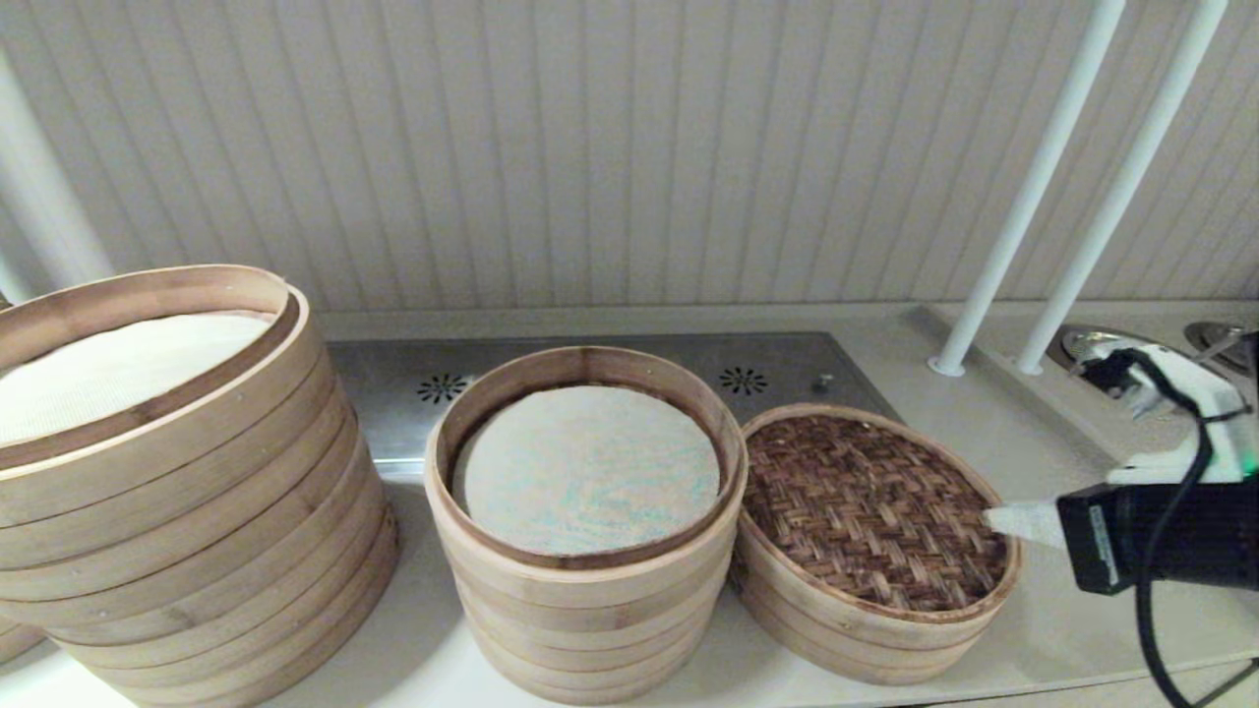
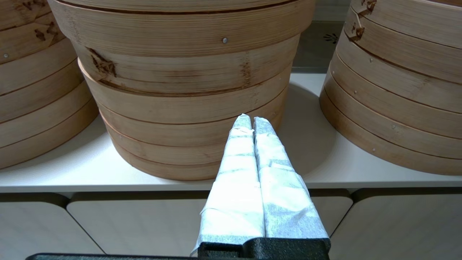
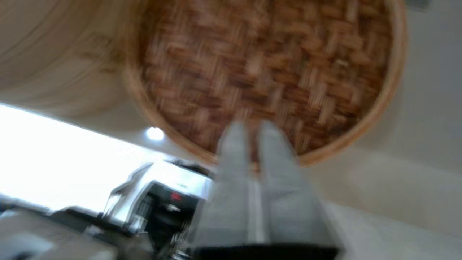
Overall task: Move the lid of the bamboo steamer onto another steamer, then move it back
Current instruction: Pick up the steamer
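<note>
Bamboo steamer lid [image 1: 875, 511] seated on a low stack just right of another steamer [image 1: 585, 472]. Right gripper [image 1: 995, 517] at lid's right rim, fingers together, seemingly holding nothing. Open first, pinch rim firmly, lift level. Left gripper [image 2: 252, 121] closed, idle in front of a steamer stack.

Pale counter [image 1: 993, 433], wide steamer stack [image 1: 187, 531], another steamer [image 1: 580, 610], lidded basket [image 1: 866, 629]

1. Your head cam looks forward and down over the counter [image 1: 984, 433].
2. Left wrist cam sits low, facing stack [image 2: 187, 94] sides, close.
3. Right wrist cam looks down on the lid [image 3: 267, 72], shared with head [image 1: 870, 511].
</note>
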